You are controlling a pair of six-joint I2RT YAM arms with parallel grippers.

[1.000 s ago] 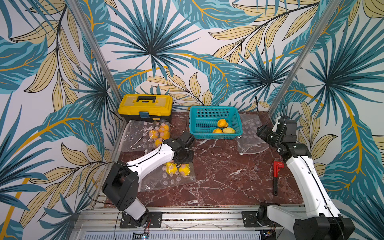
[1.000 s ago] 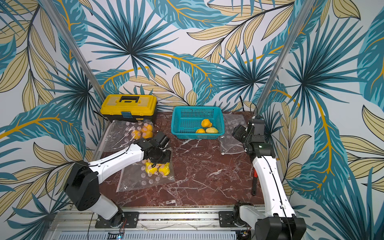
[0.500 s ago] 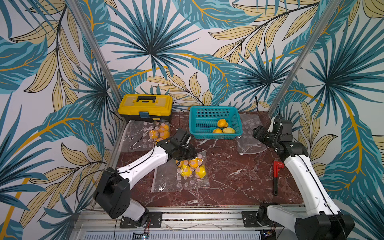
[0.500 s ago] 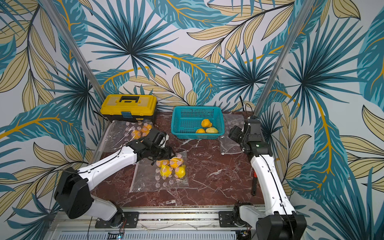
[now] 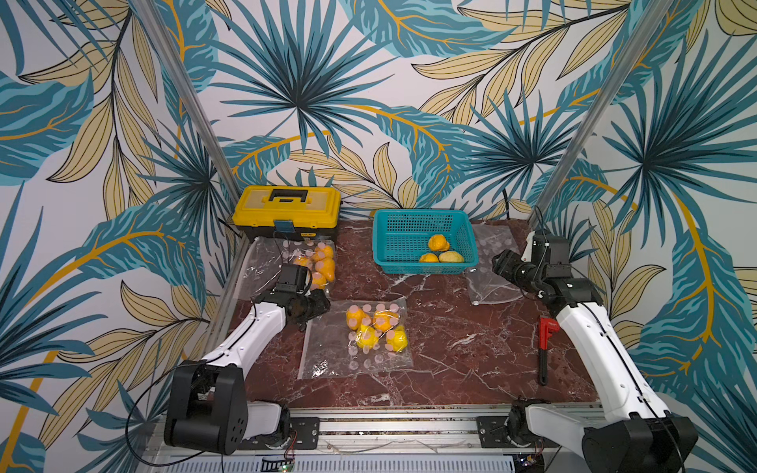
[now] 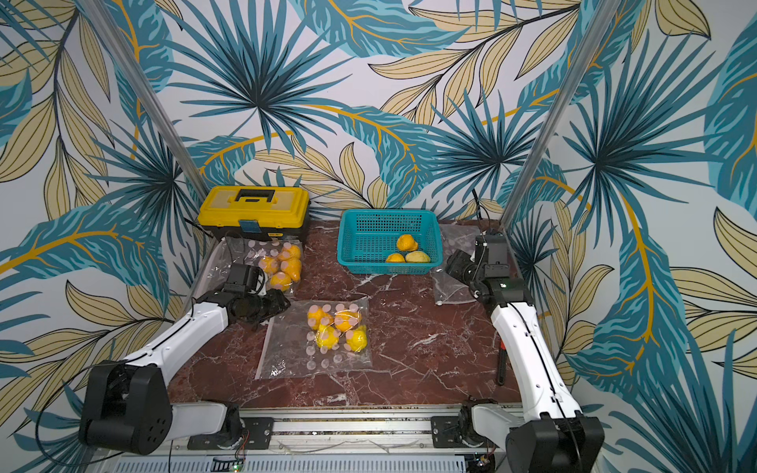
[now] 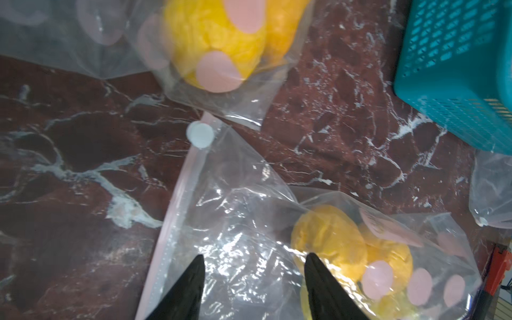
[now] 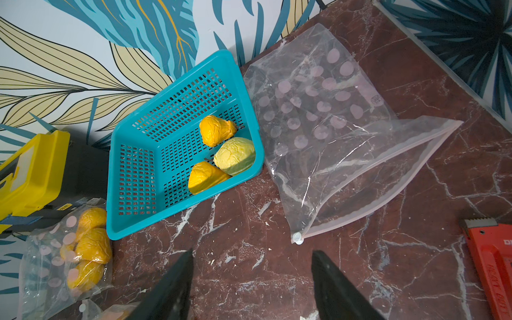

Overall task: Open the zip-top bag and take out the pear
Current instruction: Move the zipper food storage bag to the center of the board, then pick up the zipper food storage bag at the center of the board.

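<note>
The bag [image 5: 327, 356] lies flat in front of the basket [image 5: 418, 212], a bit to its left, with a clump of pears [image 5: 370, 329] inside. The left gripper [image 7: 255, 255] hangs over the bag's left edge, its jaws apart with nothing pinched between them. The right gripper [image 8: 252, 252] hovers just right of the basket by an empty bag [image 8: 332, 124], its jaws spread and bare. Three loose pears [image 5: 440, 252] sit in the basket.
</note>
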